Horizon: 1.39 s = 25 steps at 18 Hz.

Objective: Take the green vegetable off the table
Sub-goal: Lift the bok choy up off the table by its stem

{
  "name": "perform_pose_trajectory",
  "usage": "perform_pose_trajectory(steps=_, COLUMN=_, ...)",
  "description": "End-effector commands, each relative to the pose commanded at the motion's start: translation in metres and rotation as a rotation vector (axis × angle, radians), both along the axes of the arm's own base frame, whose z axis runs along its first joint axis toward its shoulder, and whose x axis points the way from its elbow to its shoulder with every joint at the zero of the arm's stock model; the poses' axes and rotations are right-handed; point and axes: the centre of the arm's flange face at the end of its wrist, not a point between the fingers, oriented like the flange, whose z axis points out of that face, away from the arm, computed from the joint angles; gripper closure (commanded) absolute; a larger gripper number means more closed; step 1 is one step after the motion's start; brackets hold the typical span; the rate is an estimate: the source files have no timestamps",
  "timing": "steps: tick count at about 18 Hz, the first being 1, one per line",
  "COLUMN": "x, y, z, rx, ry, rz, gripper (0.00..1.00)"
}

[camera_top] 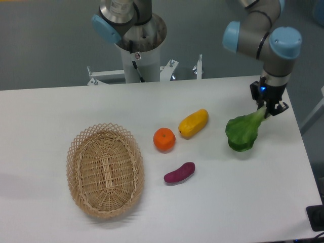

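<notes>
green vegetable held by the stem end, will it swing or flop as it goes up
Probably swings some: the gripper pinches only the pale stem tip, so the green vegetable hangs its leafy bulk below. The leaves hold a rounded shape, so likely fairly stiff. The narrow stem could slip.

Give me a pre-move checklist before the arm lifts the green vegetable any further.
1. Grip: gripper closed on the pale stem end of the green vegetable: ok.
2. Grip depth: jaws hold only the stem tip, leaves hang below: cannot tell if secure.
3. Clearance from table: whether the leaf end is off the surface: cannot tell.
4. Neighbours: yellow vegetable and orange sit apart to the side: ok.
5. Basket and purple vegetable are out of the lift path: ok.
</notes>
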Motion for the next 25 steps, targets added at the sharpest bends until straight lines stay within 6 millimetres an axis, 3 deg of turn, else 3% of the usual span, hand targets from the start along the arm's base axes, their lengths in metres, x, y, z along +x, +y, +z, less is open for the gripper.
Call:
perform_pose_trajectory(steps=4, x=-0.011, y=0.009, z=0.046, rx=0.062, ry=-0.017, rz=0.037, gripper=0.66)
perform_pose_trajectory(steps=7, x=-0.014, y=0.016, z=0.061, rx=0.153, ry=-0.037, rz=0.096, gripper=0.66)
perform_pose_trajectory(steps=25, x=-0.009, y=0.038, z=0.058, rx=0.169, ry=-0.051, rz=0.112, gripper=0.66)
